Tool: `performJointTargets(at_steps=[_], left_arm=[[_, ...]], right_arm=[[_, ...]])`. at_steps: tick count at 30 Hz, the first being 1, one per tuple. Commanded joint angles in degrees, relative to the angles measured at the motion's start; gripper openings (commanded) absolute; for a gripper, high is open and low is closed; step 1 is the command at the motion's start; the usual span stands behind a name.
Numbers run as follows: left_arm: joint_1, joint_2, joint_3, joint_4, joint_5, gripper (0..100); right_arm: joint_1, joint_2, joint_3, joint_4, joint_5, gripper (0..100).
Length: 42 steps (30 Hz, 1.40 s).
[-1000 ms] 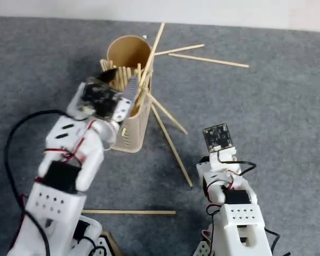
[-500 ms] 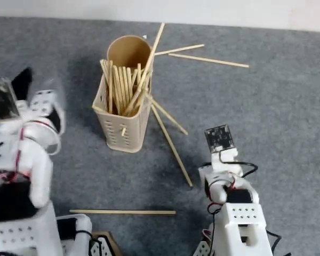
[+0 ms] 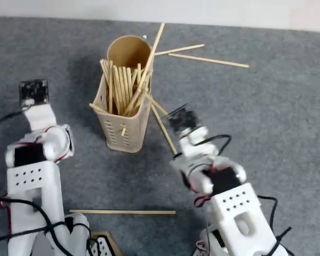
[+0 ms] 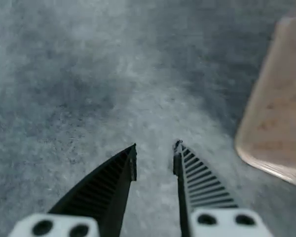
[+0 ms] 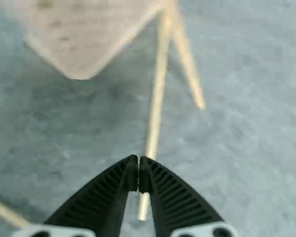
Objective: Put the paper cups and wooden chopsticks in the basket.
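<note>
Chopsticks [image 3: 120, 88] mostly stand in the basket [image 3: 125, 136] by a paper cup [image 3: 129, 50] in the high view, with strays [image 3: 208, 60] on the carpet [image 3: 282, 117]. Left wrist view: the left gripper [image 4: 155, 150] hangs open beside the basket. Right wrist view: the right gripper [image 5: 138, 170] sits closed over a loose stick [image 5: 158, 98], perhaps not touching it; it should open, straddle, then pinch.

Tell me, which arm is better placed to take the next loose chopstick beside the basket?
The right. Its jaws sit directly over the chopstick lying beside the basket, though they are closed. The left arm's jaws are open but over bare carpet on the basket's other side.
</note>
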Motion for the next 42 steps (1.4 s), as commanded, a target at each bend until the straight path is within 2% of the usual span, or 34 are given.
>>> performJointTargets(at_steps=[1,4,11,15,19,23,27,33,35,37,42], left_arm=[[-3.6,0.1,5.2,-10.1,-0.5,15],[-4.2,0.2,6.7,-12.6,-0.5,15],[-4.1,0.2,8.0,-12.8,-0.6,15],[-4.1,0.2,8.1,-12.8,-0.6,15],[-4.1,0.3,8.2,-12.8,-0.6,15],[-4.0,0.3,8.8,-12.9,-0.6,15],[-4.0,0.3,9.0,-12.9,-0.6,15],[-4.0,0.3,9.0,-12.9,-0.6,15],[-4.0,0.3,9.0,-12.9,-0.6,15],[-3.6,0.3,9.1,-13.5,-0.6,15],[-2.8,0.3,9.9,-14.2,-0.6,15]], right_arm=[[-5.4,-2.2,1.6,-5.4,1.6,10.8],[-6.2,-2.7,6.4,-16.0,1.8,16.5],[-2.5,5.7,15.0,-48.0,1.8,16.6],[1.6,14.3,15.4,-58.5,1.7,16.6],[2.1,22.8,14.4,-61.5,1.5,15.6],[2.2,29.8,10.5,-62.5,1.8,0.9],[3.2,30.9,8.4,-61.4,1.8,0.5],[7.1,22.0,5.3,-40.4,1.8,0.5],[7.3,18.5,3.5,-36.4,1.8,0.5],[6.4,16.0,2.5,-38.7,1.5,0.9],[1.4,18.6,4.0,-52.7,1.5,1.0]])
